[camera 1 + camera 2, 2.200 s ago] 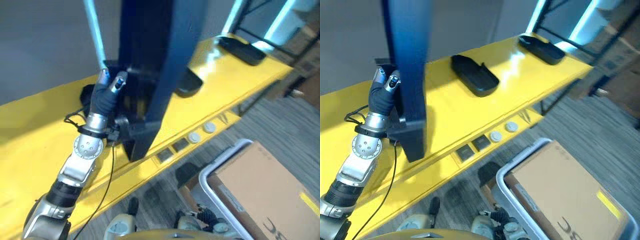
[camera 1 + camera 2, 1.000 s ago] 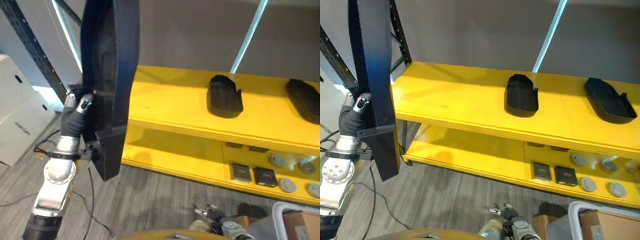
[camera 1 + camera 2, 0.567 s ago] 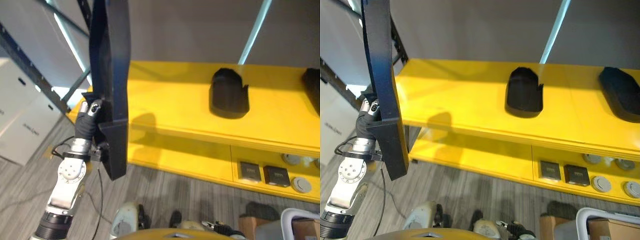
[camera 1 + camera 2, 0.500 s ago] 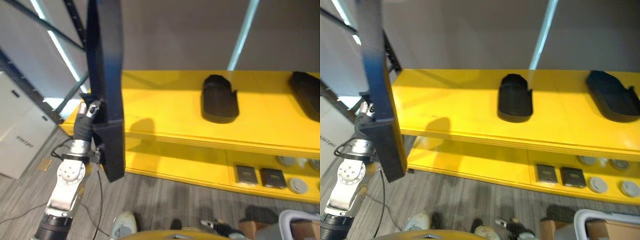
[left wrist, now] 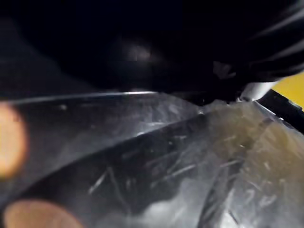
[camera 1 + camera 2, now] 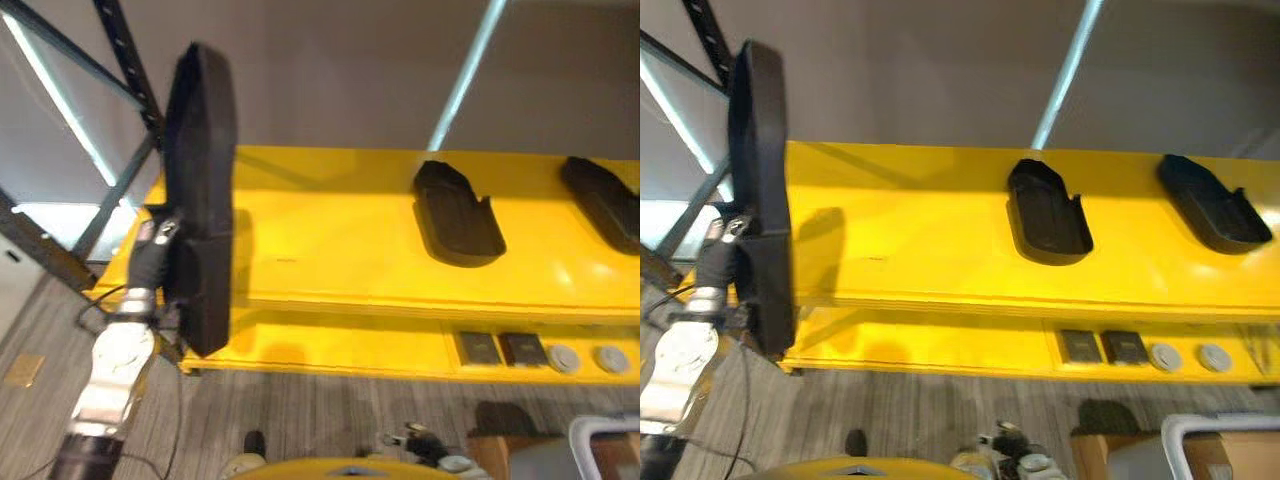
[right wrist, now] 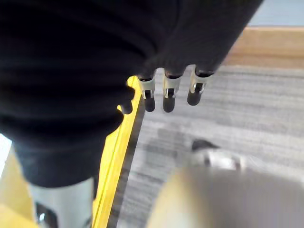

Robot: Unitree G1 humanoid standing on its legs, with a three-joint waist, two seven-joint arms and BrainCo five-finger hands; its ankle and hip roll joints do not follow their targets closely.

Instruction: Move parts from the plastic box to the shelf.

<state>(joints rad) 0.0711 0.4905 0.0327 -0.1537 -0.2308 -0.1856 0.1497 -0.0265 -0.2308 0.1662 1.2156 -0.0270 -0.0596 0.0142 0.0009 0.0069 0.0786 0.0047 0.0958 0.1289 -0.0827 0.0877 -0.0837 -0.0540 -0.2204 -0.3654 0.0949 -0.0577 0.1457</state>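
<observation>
1. The left hand [image 6: 152,240] was raised at the left end of the yellow shelf [image 6: 340,250], its dark cover and silver fingers pressed against the side of a long black part [image 6: 198,200].
2. That black part stood on edge, nearly upright, with its lower end just below the hand and its upper end well above it, in front of the shelf's dark upright post [image 6: 125,60].
3. The hand's fingers were clasped on the part's edge, so the part hung clear of the shelf top, just in front of its left corner.
4. In the left wrist view the hand's dark cover [image 5: 190,42] sat right against a scratched, glossy dark surface [image 5: 142,156], too close to make out any detail.
5. To the right of the left hand, well apart from it, a second black part [image 6: 1048,215] lay flat on the shelf top, hollow side up.
6. Farther right again, a third black part [image 6: 1210,215] lay flat on the same top board.
7. On the lower shelf board, below and right of the hand, two dark square pieces [image 6: 1102,346] sat side by side, with two round grey discs [image 6: 1185,356] just beyond them.
8. The right hand [image 7: 171,92] hung with its fingers straight and relaxed, holding nothing, over grey floor [image 7: 237,118] beside a yellow edge.
9. The pale rim of a plastic box [image 6: 1185,430] sat on the floor, far to the right of the left hand.
</observation>
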